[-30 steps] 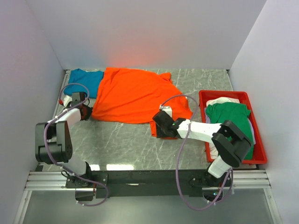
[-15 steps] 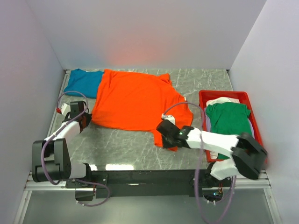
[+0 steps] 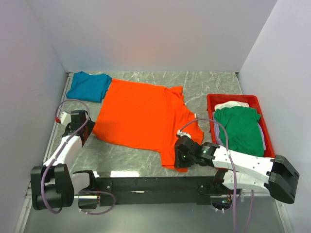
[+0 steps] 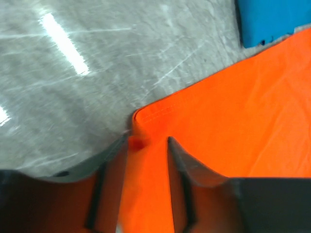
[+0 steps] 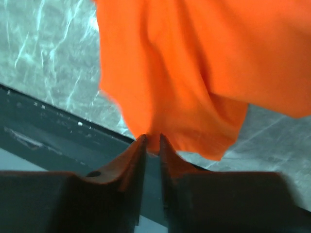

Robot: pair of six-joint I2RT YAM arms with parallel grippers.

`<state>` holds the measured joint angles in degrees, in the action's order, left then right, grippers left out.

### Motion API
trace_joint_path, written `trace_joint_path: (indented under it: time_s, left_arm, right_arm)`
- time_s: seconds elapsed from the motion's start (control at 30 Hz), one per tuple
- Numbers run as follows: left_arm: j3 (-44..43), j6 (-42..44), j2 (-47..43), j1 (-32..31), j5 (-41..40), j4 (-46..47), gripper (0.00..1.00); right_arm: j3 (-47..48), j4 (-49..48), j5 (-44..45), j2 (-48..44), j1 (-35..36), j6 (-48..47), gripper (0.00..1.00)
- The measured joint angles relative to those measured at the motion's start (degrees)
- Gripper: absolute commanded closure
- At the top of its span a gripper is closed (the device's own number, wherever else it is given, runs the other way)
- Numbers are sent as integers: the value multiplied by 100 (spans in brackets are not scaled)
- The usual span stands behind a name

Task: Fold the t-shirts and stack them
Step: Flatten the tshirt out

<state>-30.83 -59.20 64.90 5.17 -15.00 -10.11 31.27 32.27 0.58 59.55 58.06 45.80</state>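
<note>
Evidently the orange shirt (image 3: pixel 141 114) is now lying flatter and lower in the overhead frame than a second ago. Both arms are drawing back toward the bottom edge and the cloth is coming with them, uncovering more of the teal shirt (image 3: pixel 87 86) at upper left.

The left gripper (image 4: pixel 148 141) is standing with its fingers parted over the shirt's lower-left corner. The hem is lying loose between them, so it is not holding the cloth. The right gripper (image 5: pixel 151 140) is sitting at the shirt's lower-right corner, fingers almost together with a sliver of orange at the tips; whether it is pinching or letting go, I cannot tell.

In my judgement the spreading step is finishing and folding is not yet beginning. The green shirt (image 3: pixel 240 128) is resting, loosely bundled, over the white shirt (image 3: pixel 228 105) inside the red tray (image 3: pixel 232 96) at right.

The table (image 3: pixel 121 158) is showing a grey marbled, glossy top that is reflecting lamp streaks. Plain white walls (image 3: pixel 146 34) are enclosing it on three sides. A dark rail (image 5: pixel 43 131) is running along the bottom edge, near the shirt's lower-right corner.
</note>
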Motion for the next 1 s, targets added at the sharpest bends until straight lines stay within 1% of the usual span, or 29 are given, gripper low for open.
trace_joint_path:
  time_s: [0.03, 0.07, 0.13, 0.27, 0.43, 0.63, 0.8, 0.9, 0.93, 1.0]
  left_arm:
    - [7, -24, -46, 0, -26, -61, 53]
    - [11, -28, -105, 0, -61, -144, 52]
    - [63, -42, -214, 0, -103, -216, 52]
    - [278, -70, -380, 0, -129, -295, 52]
    - [459, -208, -308, 0, -136, -553, 53]
    - [472, -411, -273, 0, -170, -793, 51]
    - [455, -529, 90, 0, -195, -691, 53]
    - [402, -568, 262, 0, -201, -492, 57]
    - [398, -592, 306, 0, -203, -417, 62]
    - [400, -627, 363, 0, -203, -356, 69]
  right_arm:
    - [-13, -9, -61, -9, 2, 39, 61]
    - [-13, -13, -94, -35, 7, 98, 58]
    - [-13, -11, -98, -120, 9, 155, 56]
    - [-13, 83, 170, -393, 7, 444, 57]
    - [-131, 297, 481, -1062, -94, 866, 57]
    - [-592, 503, 533, -1993, -658, 1134, 56]
    - [-892, 511, 286, -2186, -1084, 1137, 54]
    - [-1029, 463, 142, -2256, -1156, 1156, 51]
    - [-1093, 428, 101, -2293, -1161, 1176, 50]
    - [-1222, 369, -13, -2350, -1163, 1207, 49]
